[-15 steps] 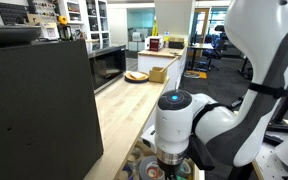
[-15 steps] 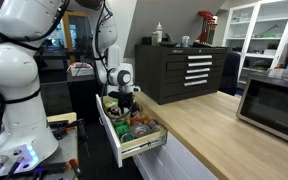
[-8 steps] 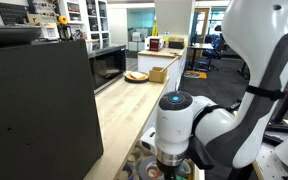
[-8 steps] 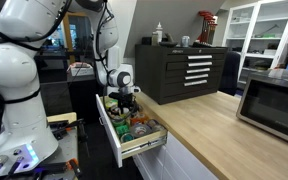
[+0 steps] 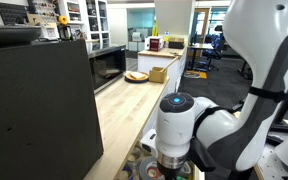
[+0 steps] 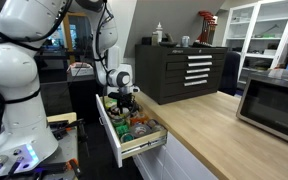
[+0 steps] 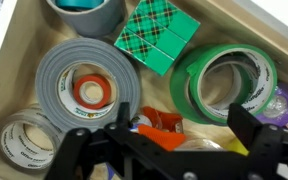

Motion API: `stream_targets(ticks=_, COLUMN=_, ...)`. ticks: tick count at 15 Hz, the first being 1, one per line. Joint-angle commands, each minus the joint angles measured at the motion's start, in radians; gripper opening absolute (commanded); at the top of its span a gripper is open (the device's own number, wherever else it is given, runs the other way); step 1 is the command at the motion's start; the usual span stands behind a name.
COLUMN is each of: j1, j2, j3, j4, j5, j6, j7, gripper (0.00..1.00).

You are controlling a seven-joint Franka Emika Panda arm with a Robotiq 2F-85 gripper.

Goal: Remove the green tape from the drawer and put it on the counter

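In the wrist view the green tape lies flat in the open drawer, a bright green roll at the right with a second green ring stacked in it. My gripper hangs just above the drawer contents, jaws open wide, with one finger at the left and the other by the green roll's near edge. Nothing is held. In both exterior views the gripper reaches down into the open drawer; tape rolls can be seen there.
The drawer also holds a big grey duct tape roll, a clear tape roll, green checked boxes, a teal roll and orange items. A wooden counter runs beside the drawer, with a microwave on it.
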Motion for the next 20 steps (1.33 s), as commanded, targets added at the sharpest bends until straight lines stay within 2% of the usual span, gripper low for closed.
stream_targets(ticks=1, j1=0.044, j2=0.01, j3=-0.013, j4=0.005, j5=-0.009, j6=0.003, j7=0.0, gripper=1.0)
stream_targets(ticks=3, j1=0.062, j2=0.013, j3=-0.012, j4=0.004, j5=-0.012, j6=0.003, j7=0.002, gripper=1.0)
stream_targets(ticks=11, j1=0.159, j2=0.082, j3=-0.08, j4=0.027, j5=-0.078, j6=0.03, j7=0.017, gripper=1.0)
stream_targets(ticks=15, j1=0.173, j2=0.122, j3=-0.103, j4=0.058, j5=-0.09, j6=0.052, j7=0.011, gripper=1.0)
stream_targets(ticks=20, j1=0.165, j2=0.157, j3=-0.116, j4=0.081, j5=-0.071, j6=0.145, j7=-0.01, gripper=1.0)
